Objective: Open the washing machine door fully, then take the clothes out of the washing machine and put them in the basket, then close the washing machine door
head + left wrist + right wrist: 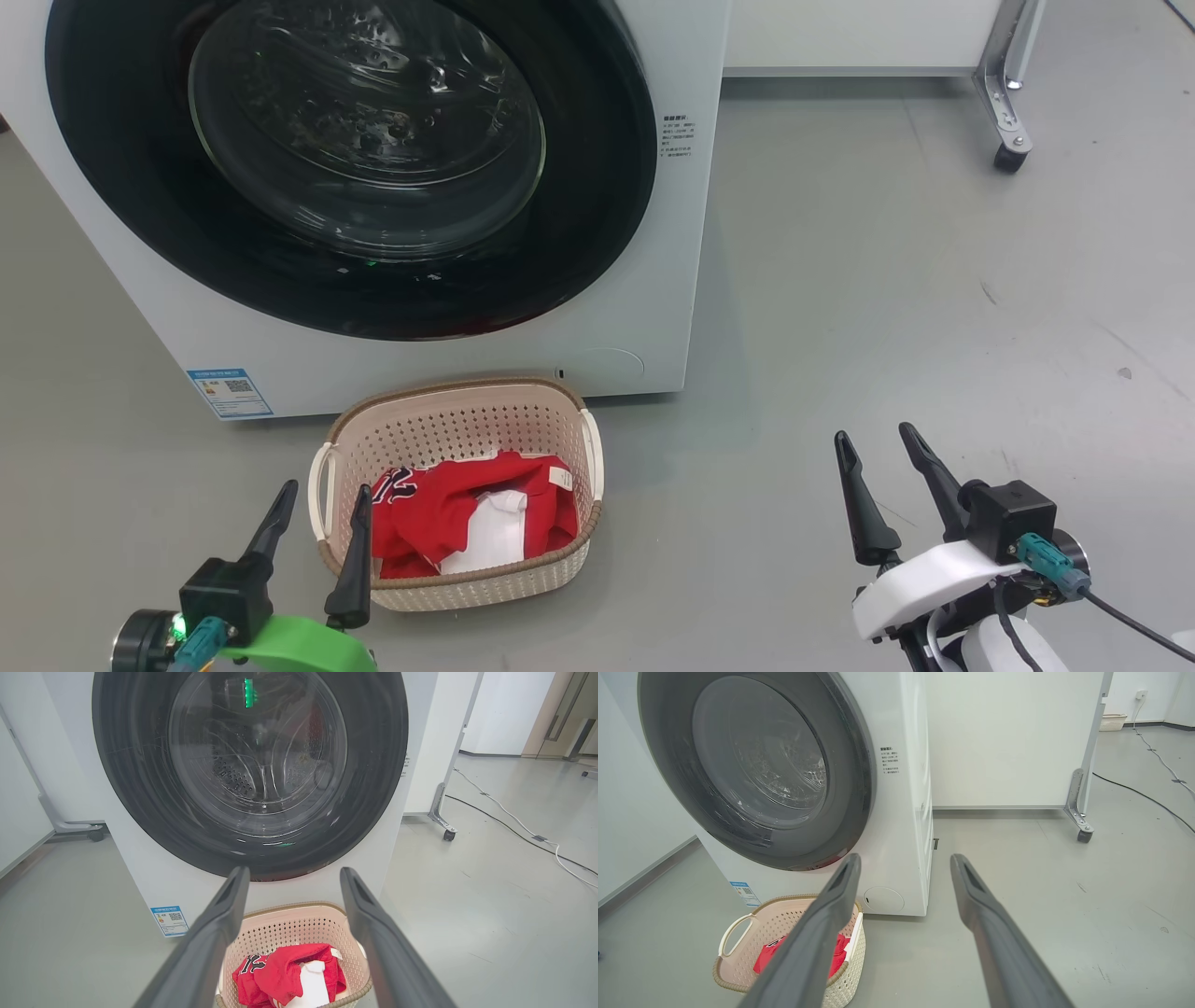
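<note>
The washing machine [448, 350] [140, 872] [915, 788] is a big white front-loader, and its round black-rimmed door [597, 187] [373, 788] [859, 765] lies flat against its front. On the floor before it stands the cream basket [485, 583] [289, 926] [784, 910], with the red and white clothes [439, 513] [280, 975] [768, 954] lying inside. My left gripper [322, 499] [294, 875] hangs open just left of the basket with nothing in it. Out over bare floor to the right, my right gripper [878, 439] [906, 858] is open and holds nothing.
A wheeled metal frame leg [1008, 112] [441, 821] [1078, 816] stands on the grey floor right of the machine. Cables [514, 821] [1148, 798] run across the floor farther right. A white wall panel [999, 742] stands behind.
</note>
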Robot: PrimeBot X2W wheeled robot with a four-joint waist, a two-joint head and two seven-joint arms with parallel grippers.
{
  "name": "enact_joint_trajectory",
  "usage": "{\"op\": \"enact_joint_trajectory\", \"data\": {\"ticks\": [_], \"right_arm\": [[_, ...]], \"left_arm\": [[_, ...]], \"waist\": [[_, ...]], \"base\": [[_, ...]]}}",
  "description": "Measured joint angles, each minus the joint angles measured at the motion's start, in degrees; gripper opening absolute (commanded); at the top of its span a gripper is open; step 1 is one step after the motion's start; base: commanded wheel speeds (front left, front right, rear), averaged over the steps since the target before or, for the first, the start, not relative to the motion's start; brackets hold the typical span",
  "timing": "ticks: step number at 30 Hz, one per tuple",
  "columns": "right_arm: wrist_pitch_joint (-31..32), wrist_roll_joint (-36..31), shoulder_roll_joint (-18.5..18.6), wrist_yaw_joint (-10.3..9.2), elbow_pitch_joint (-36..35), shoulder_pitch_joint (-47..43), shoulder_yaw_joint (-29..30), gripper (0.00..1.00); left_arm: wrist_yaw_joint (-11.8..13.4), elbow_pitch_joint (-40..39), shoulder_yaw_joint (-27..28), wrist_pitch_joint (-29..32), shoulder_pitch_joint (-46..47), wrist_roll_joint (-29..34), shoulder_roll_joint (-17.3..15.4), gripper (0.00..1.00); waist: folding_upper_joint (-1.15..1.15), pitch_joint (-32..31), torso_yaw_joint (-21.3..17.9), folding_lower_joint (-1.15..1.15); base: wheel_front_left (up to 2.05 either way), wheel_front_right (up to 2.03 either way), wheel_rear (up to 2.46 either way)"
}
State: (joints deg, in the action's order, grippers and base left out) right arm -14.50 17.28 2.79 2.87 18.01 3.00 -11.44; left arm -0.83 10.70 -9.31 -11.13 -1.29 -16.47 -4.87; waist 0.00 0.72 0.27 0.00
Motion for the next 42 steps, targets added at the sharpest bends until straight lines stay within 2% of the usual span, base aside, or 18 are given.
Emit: {"op": "enact_joint_trajectory", "data": {"ticks": [4,5,15,42], "right_arm": [[0.00,0.00,-0.01,-0.01,-0.14,0.00,0.00,1.00],[0.00,0.00,-0.01,-0.02,-0.23,0.00,0.03,0.00],[0.09,0.82,-0.76,0.02,3.13,-3.03,-0.04,0.00],[5.10,21.98,-0.77,0.86,1.30,-2.97,4.32,0.00]], "left_arm": [[0.00,-0.10,-0.02,0.43,-0.02,0.00,0.00,1.00],[0.00,-0.14,-0.01,0.43,-0.03,-0.08,0.00,0.00],[0.00,3.78,-0.22,0.58,-1.65,-0.69,1.10,0.00],[-1.53,5.26,4.20,6.39,-0.38,-21.52,1.75,0.00]], "waist": [[0.00,-0.02,0.03,0.00],[0.00,-0.03,0.03,0.00],[0.00,-0.05,0.02,0.00],[0.00,-0.20,-0.05,0.00]], "base": [[0.00,0.00,0.00],[0.00,0.00,0.00],[0.00,0.00,0.00],[0.00,0.00,0.00]]}}
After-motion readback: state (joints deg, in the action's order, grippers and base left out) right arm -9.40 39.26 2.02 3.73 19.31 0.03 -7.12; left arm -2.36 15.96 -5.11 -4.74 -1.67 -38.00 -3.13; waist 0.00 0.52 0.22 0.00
